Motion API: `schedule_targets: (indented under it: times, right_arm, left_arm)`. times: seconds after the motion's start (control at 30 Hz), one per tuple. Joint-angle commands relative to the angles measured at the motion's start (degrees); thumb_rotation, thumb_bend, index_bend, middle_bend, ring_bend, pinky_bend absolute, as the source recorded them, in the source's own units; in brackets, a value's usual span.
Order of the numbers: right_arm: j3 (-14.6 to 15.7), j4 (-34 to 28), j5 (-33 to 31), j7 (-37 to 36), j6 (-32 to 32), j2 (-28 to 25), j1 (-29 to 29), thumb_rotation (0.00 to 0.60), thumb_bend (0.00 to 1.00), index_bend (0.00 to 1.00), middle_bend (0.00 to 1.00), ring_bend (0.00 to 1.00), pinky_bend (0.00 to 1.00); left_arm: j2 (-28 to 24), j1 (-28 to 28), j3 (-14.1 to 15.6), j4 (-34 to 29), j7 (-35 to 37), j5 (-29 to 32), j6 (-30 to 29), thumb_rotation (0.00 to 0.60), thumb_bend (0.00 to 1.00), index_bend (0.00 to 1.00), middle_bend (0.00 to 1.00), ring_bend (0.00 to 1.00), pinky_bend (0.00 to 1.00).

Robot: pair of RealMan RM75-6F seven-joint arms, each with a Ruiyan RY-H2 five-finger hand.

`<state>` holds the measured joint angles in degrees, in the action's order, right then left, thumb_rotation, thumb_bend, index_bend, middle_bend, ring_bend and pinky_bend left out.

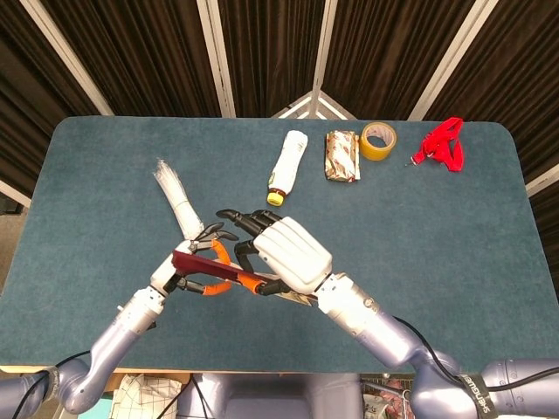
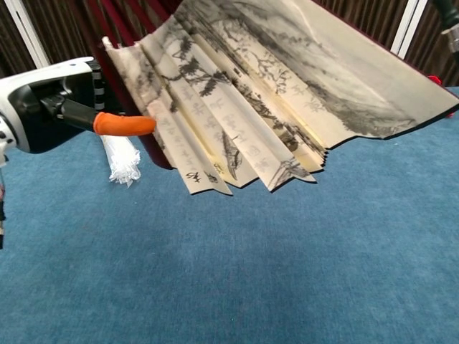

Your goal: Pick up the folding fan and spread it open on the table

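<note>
The folding fan [image 2: 272,93], cream paper with ink painting and dark red ribs, hangs partly spread above the table and fills the upper chest view. From the head view only its red guard stick [image 1: 210,269] and a strip of cream paper show, between both hands. My right hand [image 1: 284,251] covers the fan from above and grips it; its orange thumb shows pressing on the red stick. My left hand [image 1: 188,264] is closing around the outer red stick at the fan's left end. In the chest view the left hand [image 2: 46,107] lays an orange fingertip [image 2: 125,124] against the outermost fold.
A white bundle of plastic strips [image 1: 177,202] lies just beyond the left hand. At the back of the blue table [image 1: 454,244] are a white bottle [image 1: 287,166], a foil packet [image 1: 342,155], a yellow tape roll [image 1: 378,140] and a red lanyard [image 1: 444,144].
</note>
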<state>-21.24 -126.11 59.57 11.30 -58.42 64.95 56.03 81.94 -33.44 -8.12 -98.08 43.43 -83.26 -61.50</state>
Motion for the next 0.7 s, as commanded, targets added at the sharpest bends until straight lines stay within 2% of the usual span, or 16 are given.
schedule_targets:
  times: [0.03, 0.2, 0.33, 0.7]
  right_arm:
    - [0.16, 0.28, -0.05, -0.81, 0.12, -0.24, -0.38, 0.6, 0.43, 0.72, 0.15, 0.24, 0.24]
    - [0.52, 0.64, 0.89, -1.7, 0.75, -0.48, -0.68, 0.6, 0.43, 0.73, 0.15, 0.24, 0.24]
    - [0.63, 0.52, 1.5, -1.95, 1.09, -0.82, -0.78, 0.6, 0.43, 0.73, 0.15, 0.24, 0.24]
    - [1.57, 1.35, 2.22, -3.51, 1.1, -2.78, -2.66, 0.6, 0.43, 0.73, 0.15, 0.24, 0.24]
  left_arm:
    - [-0.95, 0.21, 0.0, -0.14, -0.1, 0.59, 0.25, 0.6, 0.34, 0.62, 0.25, 0.0, 0.11]
    - [-0.87, 0.08, -0.41, -0.07, -0.09, 1.9, 0.89, 0.6, 0.44, 0.73, 0.31, 0.0, 0.11]
    - [-0.04, 0.22, -0.84, 0.16, -0.51, 2.83, 0.57, 0.6, 0.48, 0.79, 0.33, 0.0, 0.11]
    - [-2.34, 1.55, -1.76, -1.94, -2.89, 3.51, -1.57, 0.6, 0.48, 0.79, 0.33, 0.0, 0.11]
